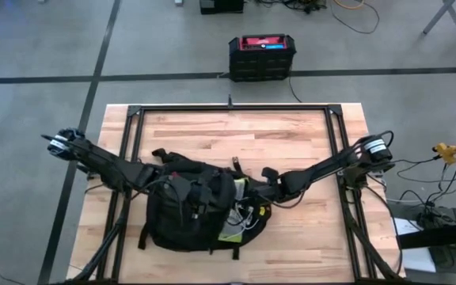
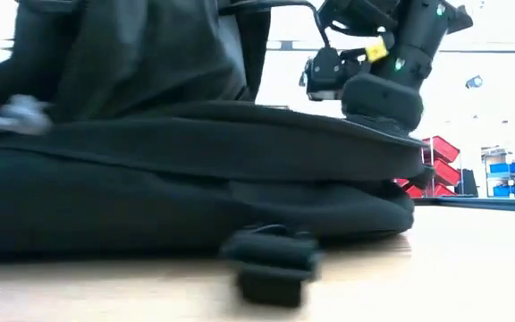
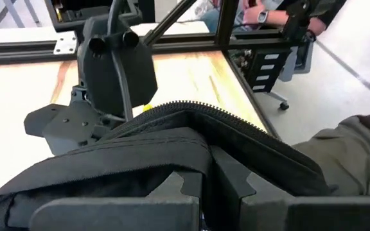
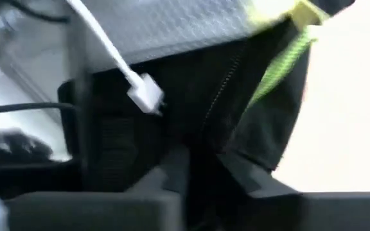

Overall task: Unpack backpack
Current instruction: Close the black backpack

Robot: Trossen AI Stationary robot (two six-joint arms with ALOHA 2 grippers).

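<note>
Backpack (image 1: 184, 214), large, black, soft fabric, lies flat on pale wooden plank surface (image 1: 291, 142), toward the near edge, between both arms. Main zip already open; white cable (image 1: 246, 218) and a yellow-green flat item (image 1: 232, 231) showing in the mouth.

Handling, judged: limp shell, sags and folds under any pull, no rigid edge. Loose straps and buckle (image 2: 271, 261) likely to snag. Probably moderate weight, contents unknown. Best holds: zip-edge fabric fold or top rim; pinch fabric, not cable.

Left gripper (image 3: 214, 192) at the left side of the opening, jaws nearly together, clamped on a fold of black fabric beside the zip teeth (image 3: 191, 108). Right gripper (image 4: 194, 176) at the right side of the mouth, jaws close together around dark fabric edge; firm hold probable, not certain. White plug (image 4: 146, 93) hangs just ahead of it.

No readable writing or logo anywhere. Black-and-red hard box (image 1: 262, 55) on floor beyond: no legible label.
</note>
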